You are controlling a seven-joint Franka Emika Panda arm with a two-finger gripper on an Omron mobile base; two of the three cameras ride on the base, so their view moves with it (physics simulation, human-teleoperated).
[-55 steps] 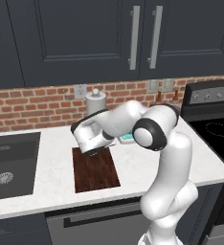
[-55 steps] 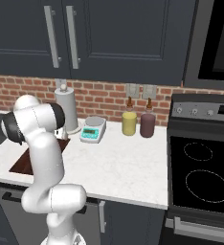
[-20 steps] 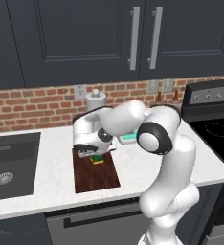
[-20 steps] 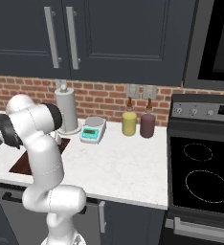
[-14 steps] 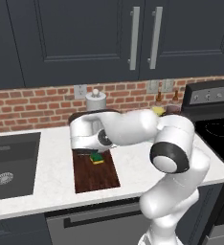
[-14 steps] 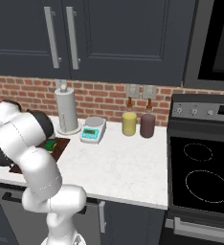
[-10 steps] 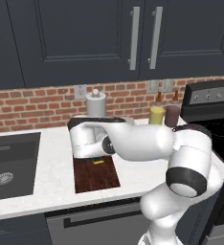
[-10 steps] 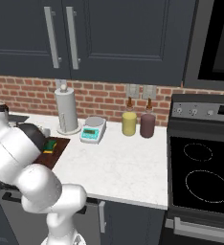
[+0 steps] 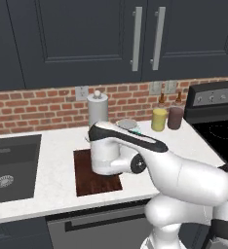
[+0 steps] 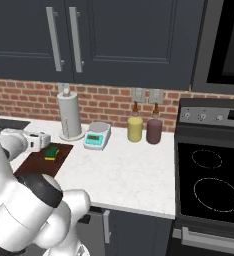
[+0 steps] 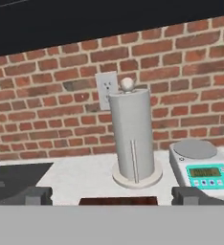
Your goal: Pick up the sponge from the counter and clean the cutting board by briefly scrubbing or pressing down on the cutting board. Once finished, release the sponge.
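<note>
On the white counter (image 10: 124,175) one cutting board (image 10: 36,159) was seen, with a single sponge (image 10: 52,152) lying free on its far end in the right base view; from the left base view the sponge was hidden behind the arm. Two bottles (image 10: 135,128) were counted by the wall. Compared with a second earlier, the gripper (image 11: 111,197) had been lifted clear, fingers (image 11: 35,195) spread wide, facing one paper towel holder (image 11: 134,139) and one scale (image 11: 202,168).

no text can be read anywhere.
</note>
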